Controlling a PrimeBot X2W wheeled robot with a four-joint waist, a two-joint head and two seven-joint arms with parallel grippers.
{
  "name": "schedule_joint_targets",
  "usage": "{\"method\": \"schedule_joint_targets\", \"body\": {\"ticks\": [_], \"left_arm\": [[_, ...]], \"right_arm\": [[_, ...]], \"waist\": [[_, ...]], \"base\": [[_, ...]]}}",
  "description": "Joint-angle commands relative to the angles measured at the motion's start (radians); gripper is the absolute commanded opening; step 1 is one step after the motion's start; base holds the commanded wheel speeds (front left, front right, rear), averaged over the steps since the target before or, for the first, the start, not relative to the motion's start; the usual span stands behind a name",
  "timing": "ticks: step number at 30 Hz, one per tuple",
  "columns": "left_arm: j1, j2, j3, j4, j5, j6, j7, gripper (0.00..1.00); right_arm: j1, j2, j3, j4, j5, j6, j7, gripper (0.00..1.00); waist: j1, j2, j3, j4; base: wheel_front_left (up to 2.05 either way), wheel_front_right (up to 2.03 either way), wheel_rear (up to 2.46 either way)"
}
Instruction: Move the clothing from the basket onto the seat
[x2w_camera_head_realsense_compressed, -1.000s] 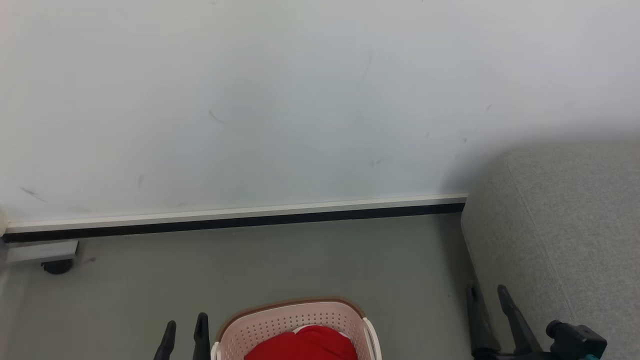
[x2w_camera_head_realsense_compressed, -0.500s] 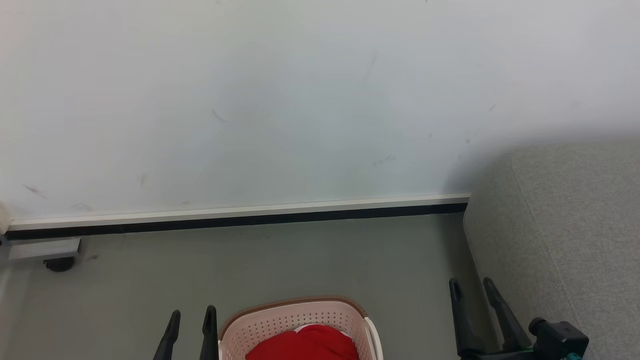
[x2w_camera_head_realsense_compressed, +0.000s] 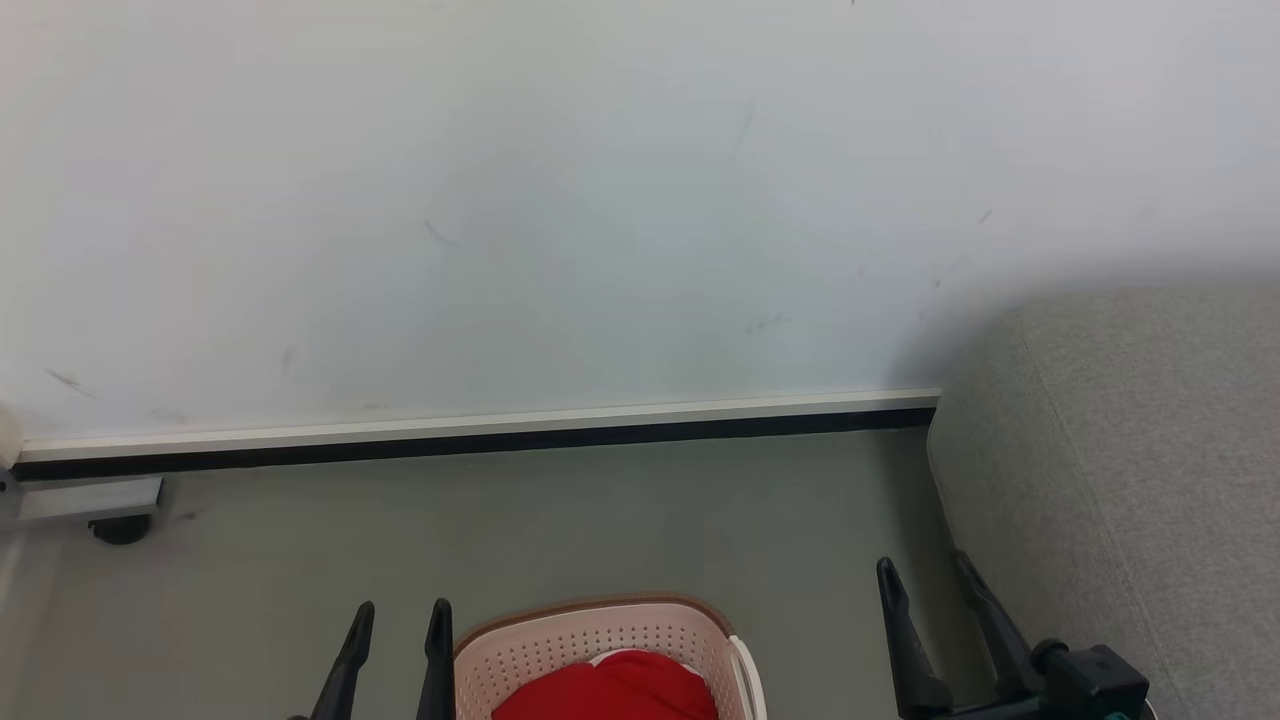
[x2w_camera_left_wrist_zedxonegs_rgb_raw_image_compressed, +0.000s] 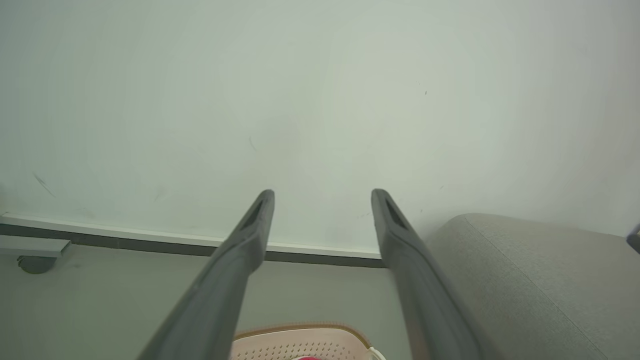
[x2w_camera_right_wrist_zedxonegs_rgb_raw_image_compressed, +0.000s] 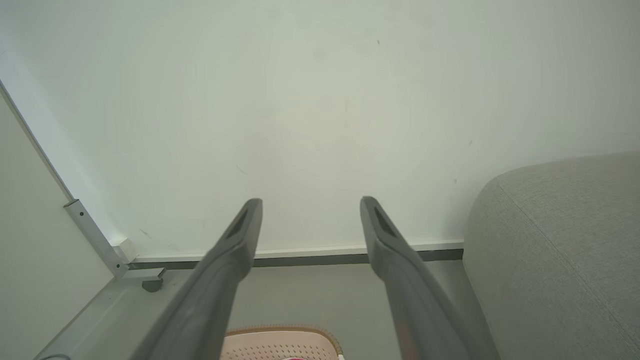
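The red clothing in the basket looks soft and light; a raised fold suits pinching. The left gripper and right gripper gape wide, empty.

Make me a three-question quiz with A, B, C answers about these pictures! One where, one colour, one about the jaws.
1. Where is the clothing? A in the basket B on a table C on a hook
2. What colour is it? A blue B red C green
3. On the left gripper, the jaws are: A shut on a sock B shut empty C open
Answers: 1 A, it lies inside the perforated walls; 2 B, bright red fabric; 3 C, a wide gap parts them.
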Motion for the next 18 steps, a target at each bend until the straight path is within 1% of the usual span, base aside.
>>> {"method": "schedule_joint_targets", "body": {"ticks": [1, 3, 9, 18], "left_arm": [[-0.010, 0.005, -0.001, -0.004, 0.026, 0.005, -0.007, 1.00], [-0.012, 0.004, -0.005, -0.007, 0.038, 0.000, -0.010, 1.00], [-0.015, 0.004, -0.007, -0.010, 0.086, 0.008, -0.018, 1.00], [-0.011, 0.004, -0.008, -0.007, 0.090, 0.003, -0.018, 1.00]], "right_arm": [[-0.009, -0.006, 0.007, -0.003, -0.019, 0.001, -0.010, 1.00], [-0.009, -0.007, 0.011, -0.004, -0.035, 0.001, -0.013, 1.00], [-0.009, -0.011, 0.032, 0.001, -0.071, 0.001, -0.027, 1.00], [-0.012, -0.012, 0.041, 0.010, -0.072, 0.001, -0.027, 1.00]], "waist": [[0.0000, -0.0001, -0.002, 0.001], [0.0000, -0.0001, -0.003, 0.003], [0.0000, -0.0001, -0.004, 0.006], [0.0000, -0.0001, -0.005, 0.007]], "base": [[0.00, 0.00, 0.00], [0.00, 0.00, 0.00], [0.00, 0.00, 0.00], [0.00, 0.00, 0.00]]}}
